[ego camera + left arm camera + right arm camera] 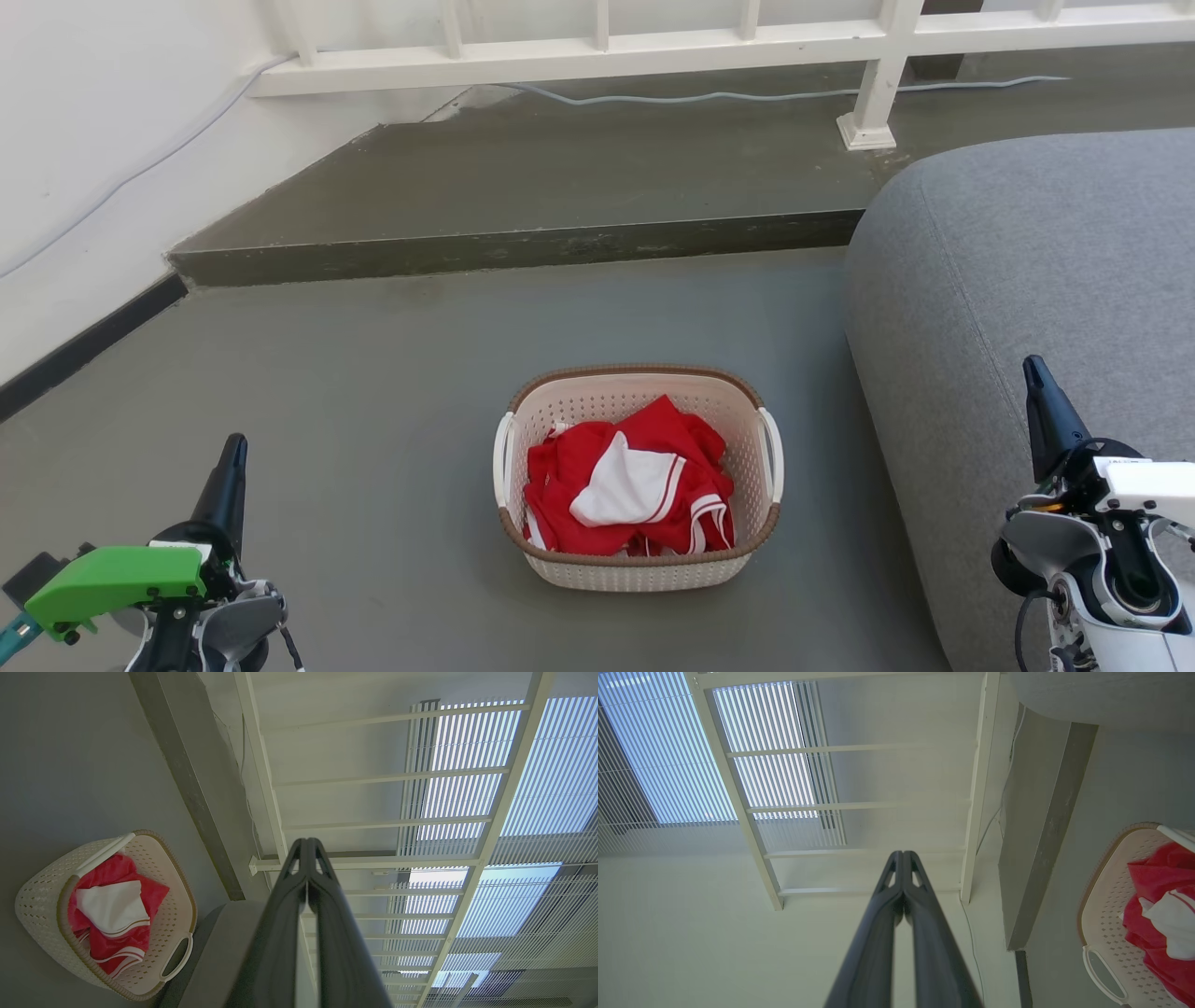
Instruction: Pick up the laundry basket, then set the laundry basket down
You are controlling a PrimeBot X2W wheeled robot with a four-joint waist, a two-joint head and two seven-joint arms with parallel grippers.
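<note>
perforated cream plastic laundry basket (pixel 644 571) with woven-look brown rim, red and white cloth (pixel 627 485), matt grey floor (pixel 373 392), grey fabric cushion (pixel 1027 280)

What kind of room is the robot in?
Probably a living space in a home: a grey sofa, a laundry basket holding red clothes on the floor, and a white railing.

Lit softly and evenly by daylight through blinds (pixel 467 793) ahead of the left gripper (pixel 307 843), glaring pale blue-white there. Barely any shadow, just a faint one at the base of the basket (pixel 644 571), right of that gripper. Sharp throughout, but stretched and skewed toward wrist-view edges.
</note>
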